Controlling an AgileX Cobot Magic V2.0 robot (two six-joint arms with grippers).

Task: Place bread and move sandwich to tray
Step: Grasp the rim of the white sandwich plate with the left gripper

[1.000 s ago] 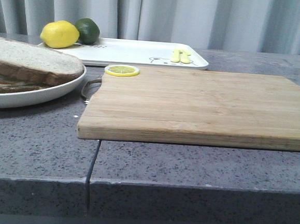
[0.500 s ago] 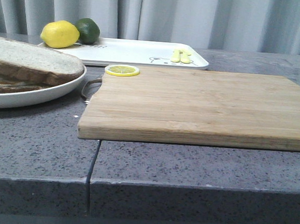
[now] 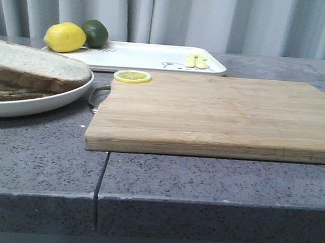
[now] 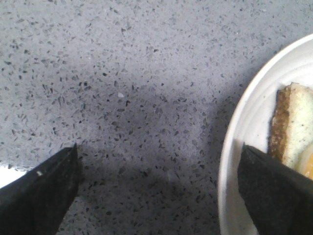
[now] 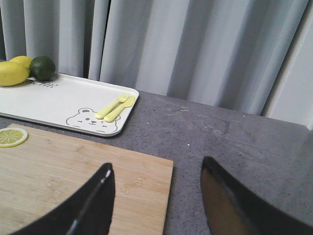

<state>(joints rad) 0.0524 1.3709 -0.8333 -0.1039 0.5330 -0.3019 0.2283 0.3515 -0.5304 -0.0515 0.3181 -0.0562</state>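
We see the dark-crusted sandwich on its round white plate (image 3: 37,97) at the table's left, topped by the thick pale bread slice (image 3: 34,65), well short of the flat rectangular white tray (image 3: 150,58) behind the wooden cutting board (image 3: 214,114). Our left gripper (image 4: 159,188) hangs with fingers wide apart beside the plate's rim, gripping nothing. Our right gripper (image 5: 156,200) hovers spread and empty short of the board, pointing toward its far corner.
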